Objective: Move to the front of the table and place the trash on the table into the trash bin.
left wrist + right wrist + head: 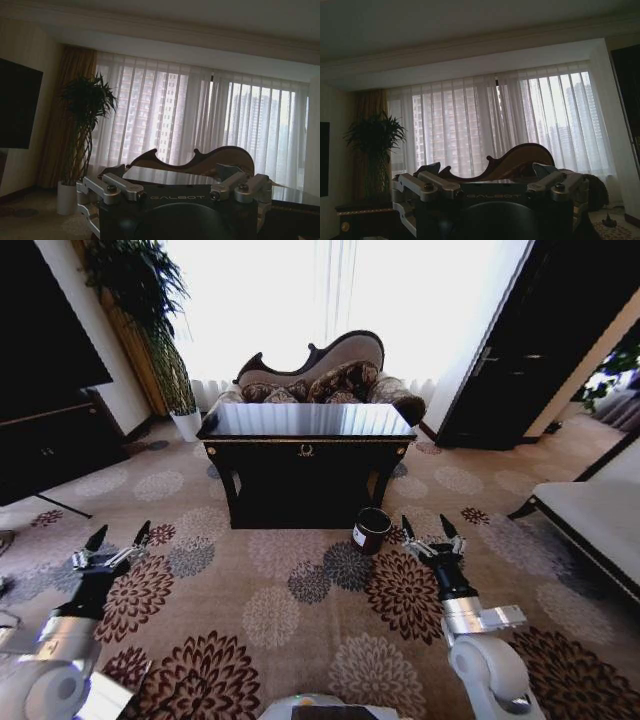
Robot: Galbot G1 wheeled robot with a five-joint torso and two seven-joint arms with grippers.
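Both claws, left gripper (114, 537) and right gripper (430, 529), hang spread and empty above the carpet, well short of the glossy black gold-trimmed table (305, 422); its litter is hidden by glare, probably light and crushable, while the small maroon cylindrical bin (371, 530) stands at its front-right leg.

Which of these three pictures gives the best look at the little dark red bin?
The head view: the trash bin stands whole on the carpet by the table's front right corner. Both wrist views look above it, at the curtains.
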